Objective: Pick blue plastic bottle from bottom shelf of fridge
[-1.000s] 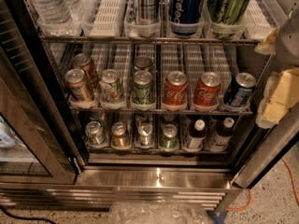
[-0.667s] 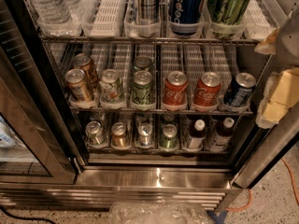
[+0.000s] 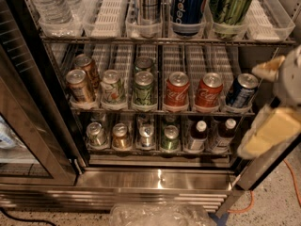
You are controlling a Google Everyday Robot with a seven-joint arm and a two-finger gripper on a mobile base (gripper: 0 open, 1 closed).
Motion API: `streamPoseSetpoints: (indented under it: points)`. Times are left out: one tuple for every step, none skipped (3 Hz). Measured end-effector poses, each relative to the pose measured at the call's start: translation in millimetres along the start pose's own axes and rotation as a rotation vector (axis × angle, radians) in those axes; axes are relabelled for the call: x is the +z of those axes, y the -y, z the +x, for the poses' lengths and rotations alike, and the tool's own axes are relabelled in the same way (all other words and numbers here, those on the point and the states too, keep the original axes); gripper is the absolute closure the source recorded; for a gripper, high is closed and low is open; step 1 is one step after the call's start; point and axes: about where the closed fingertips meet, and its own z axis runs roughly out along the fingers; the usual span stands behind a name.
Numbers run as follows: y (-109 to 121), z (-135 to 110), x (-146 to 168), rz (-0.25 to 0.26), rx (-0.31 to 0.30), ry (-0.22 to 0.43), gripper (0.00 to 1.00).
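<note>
The fridge [image 3: 160, 178] stands open in front of me. On its bottom shelf [image 3: 160, 150] several small cans stand in lanes, with two white-capped dark bottles at the right end. The blue plastic bottle [image 3: 222, 136], with the paler label, is the rightmost. The similar bottle with a darker label [image 3: 197, 136] stands just left of it. My gripper [image 3: 275, 100] hangs at the right edge of the view, outside the fridge, level with the middle shelf, above and right of the bottles. Its tan fingers [image 3: 270, 132] are spread apart and hold nothing.
The middle shelf holds soda cans, among them two red Coca-Cola cans [image 3: 177, 91] and a blue can [image 3: 241, 91]. The top shelf holds water bottles [image 3: 49, 6] and tall cans [image 3: 188, 6]. The glass door [image 3: 28, 140] stands shut at left. A crumpled plastic bag [image 3: 160, 215] lies on the floor.
</note>
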Motion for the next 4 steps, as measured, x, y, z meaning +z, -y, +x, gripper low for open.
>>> streamPoseSetpoints:
  points:
    - [-48,-14,23,0.02,-0.002,0.116,0.0]
    - [-86,-26,86,-0.024,-0.008,0.238,0.0]
    - [-100,-40,132,-0.005,0.012,0.366,0.0]
    - [-82,-57,151,0.099,0.048,0.478,0.0]
